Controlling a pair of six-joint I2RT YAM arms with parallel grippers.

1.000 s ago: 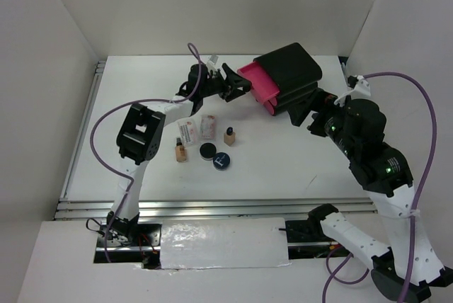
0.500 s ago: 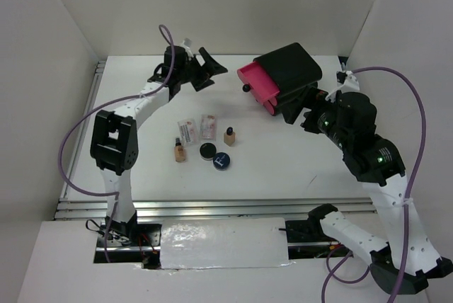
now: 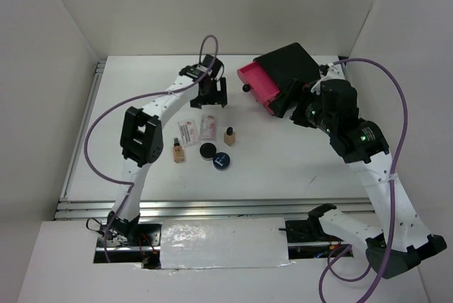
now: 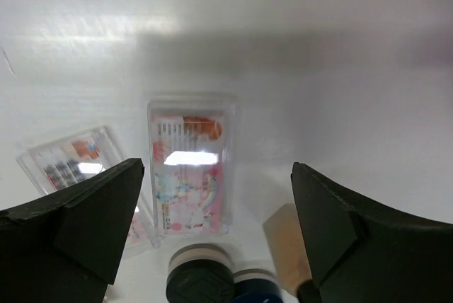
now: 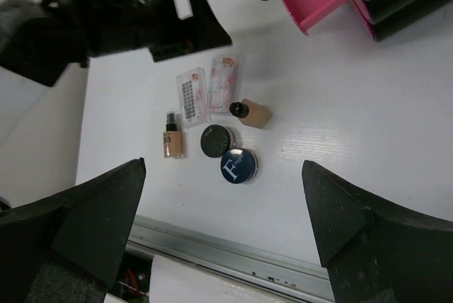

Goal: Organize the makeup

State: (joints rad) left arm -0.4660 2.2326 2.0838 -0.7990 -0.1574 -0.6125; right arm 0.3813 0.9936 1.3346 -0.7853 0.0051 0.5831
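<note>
The makeup lies in a cluster mid-table: two pinkish-white sachets [image 3: 187, 132] [image 3: 208, 126], an upright tan bottle [image 3: 229, 135], a lying tan bottle [image 3: 179, 151], a black compact [image 3: 207, 150] and a dark-blue compact [image 3: 222, 161]. My left gripper [image 3: 212, 95] is open and empty, just behind the sachets. In the left wrist view its jaws straddle one sachet [image 4: 191, 175] from above, with the other sachet [image 4: 78, 168], black compact [image 4: 200, 278] and bottle [image 4: 290, 246] nearby. My right gripper [image 3: 291, 105] is open and empty, held high near the box. Its view shows the blue compact [image 5: 238, 165] and the cluster below.
A black box [image 3: 290, 66] stands at the back right, its pink drawer [image 3: 256, 85] pulled open toward the left. White walls enclose the table on three sides. A metal rail [image 3: 212, 207] runs along the near edge.
My left gripper swung from the drawer to above the sachets. My right arm shifted left, toward the front of the box.
</note>
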